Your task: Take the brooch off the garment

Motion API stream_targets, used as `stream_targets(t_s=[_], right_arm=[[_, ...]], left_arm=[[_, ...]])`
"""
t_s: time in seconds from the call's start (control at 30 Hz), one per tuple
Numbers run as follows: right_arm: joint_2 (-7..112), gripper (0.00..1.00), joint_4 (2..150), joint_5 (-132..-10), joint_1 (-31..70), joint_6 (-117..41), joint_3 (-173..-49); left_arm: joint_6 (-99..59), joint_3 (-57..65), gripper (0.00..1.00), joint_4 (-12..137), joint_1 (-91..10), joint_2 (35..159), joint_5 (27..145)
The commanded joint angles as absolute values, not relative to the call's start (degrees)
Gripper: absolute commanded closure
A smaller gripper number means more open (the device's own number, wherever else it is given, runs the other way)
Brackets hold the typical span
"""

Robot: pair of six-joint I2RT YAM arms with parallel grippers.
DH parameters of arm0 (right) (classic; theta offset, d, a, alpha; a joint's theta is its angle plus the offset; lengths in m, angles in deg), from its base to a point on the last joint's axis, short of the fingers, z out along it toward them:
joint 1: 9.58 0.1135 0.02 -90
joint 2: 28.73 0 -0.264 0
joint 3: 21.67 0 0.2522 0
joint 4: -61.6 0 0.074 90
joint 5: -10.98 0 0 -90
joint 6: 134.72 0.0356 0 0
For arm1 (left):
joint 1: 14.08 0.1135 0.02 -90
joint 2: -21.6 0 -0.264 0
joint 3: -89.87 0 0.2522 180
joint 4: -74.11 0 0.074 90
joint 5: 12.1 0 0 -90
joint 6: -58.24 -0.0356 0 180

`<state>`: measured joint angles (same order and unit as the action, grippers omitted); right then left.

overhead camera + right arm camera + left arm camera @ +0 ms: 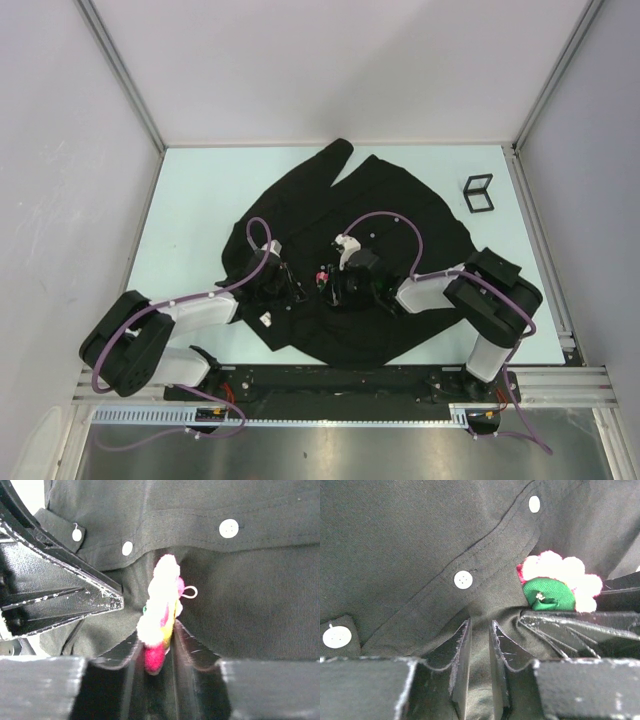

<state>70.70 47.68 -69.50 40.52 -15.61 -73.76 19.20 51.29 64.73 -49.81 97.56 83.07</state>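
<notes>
Pink-and-yellow flower brooch (160, 605), frame centre, is clamped edge-on in the right gripper (157, 635); a fold of black button-up shirt (420, 540) is pinched by the left gripper (480, 630). If pulled while pinned, cloth could be torn or the grip lost.

From my overhead view I see a pale mint-green table (200, 200), boxed in by white walls (330, 70) on three sides, with a metal rail (560, 378) along its near edge. A black shirt (400, 195) lies directly on it, spread loosely and rumpled across the middle. One dark end reaches almost to the far edge and the lower hem sits close to the near rail. Well apart from the shirt, near the far right corner, I can make out a small black open frame (479, 194) resting on the bare surface.
</notes>
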Motion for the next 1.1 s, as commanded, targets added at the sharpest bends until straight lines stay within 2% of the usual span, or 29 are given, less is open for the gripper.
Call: stream_targets(t_s=[0.0,0.1,0.2,0.37,0.57,0.93,1.07], right_arm=[[68.2,0.60,55.5,-73.2,41.5,-17.3,-74.5],[66.4,0.50,61.4,-80.8,44.4,-19.3,-77.3],[65.1,0.46,65.8,-87.5,47.2,-20.7,-79.2],[67.1,0.44,71.5,-96.5,50.4,-22.2,-85.4],[70.2,0.38,76.9,-104.0,52.7,-21.6,-91.0],[74.4,0.45,81.9,-110.8,55.1,-22.9,-96.5],[74.8,0.56,82.0,-110.4,55.2,-22.9,-96.6]], left_arm=[[19.1,51.9,0.76,66.6,-50.1,98.2,84.0],[19.6,52.6,0.76,67.5,-50.1,98.5,84.3],[19.7,52.9,0.76,67.6,-50.1,98.6,84.8],[19.7,52.9,0.77,67.6,-50.3,98.4,84.7],[19.7,53.3,0.76,67.6,-50.5,97.9,84.6],[19.7,53.5,0.76,67.7,-50.4,97.7,84.4],[19.6,53.3,0.75,67.6,-50.4,97.7,84.5]])
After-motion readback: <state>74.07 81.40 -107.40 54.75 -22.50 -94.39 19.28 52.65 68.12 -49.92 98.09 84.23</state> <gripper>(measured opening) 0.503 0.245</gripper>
